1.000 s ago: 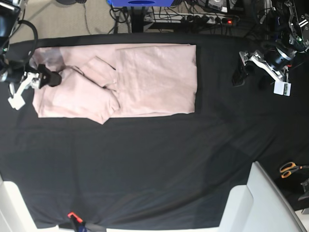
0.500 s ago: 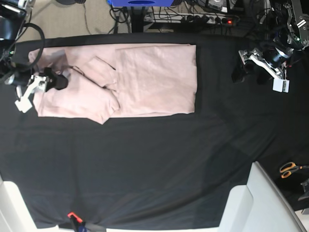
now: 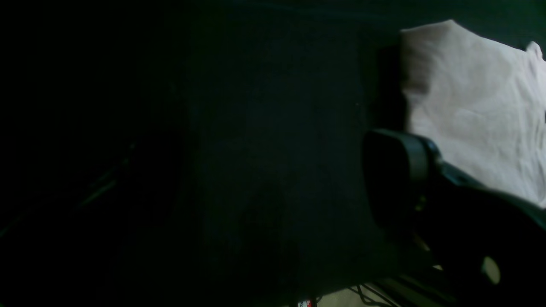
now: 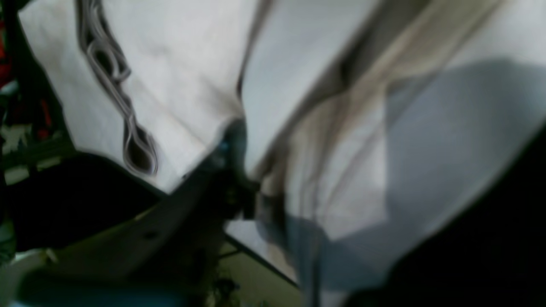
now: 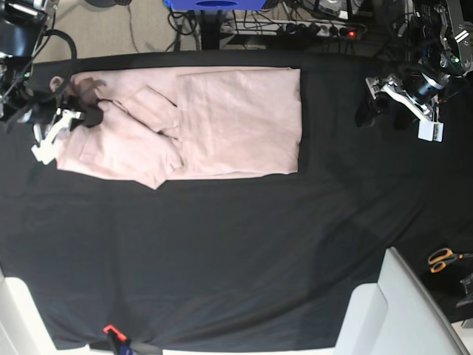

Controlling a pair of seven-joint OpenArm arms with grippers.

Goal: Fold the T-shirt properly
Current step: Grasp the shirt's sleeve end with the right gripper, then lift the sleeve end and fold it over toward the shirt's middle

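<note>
right gripper [image 5: 87, 115] closing on T-shirt [image 5: 236, 122] edge | left gripper [image 5: 380, 103] hovering, spread

A black cloth [image 5: 236, 244] covers the table; orange-handled scissors [image 5: 442, 259] lie off its right edge — a power strip [image 5: 295, 29] sits far behind.

The T-shirt [image 5: 236, 122] is soft, matt pale pink cloth, lightly creased. The table [image 5: 236, 251] wears matt black cloth. The left claw [image 5: 380, 106] looks like dull black plastic with white parts.
</note>
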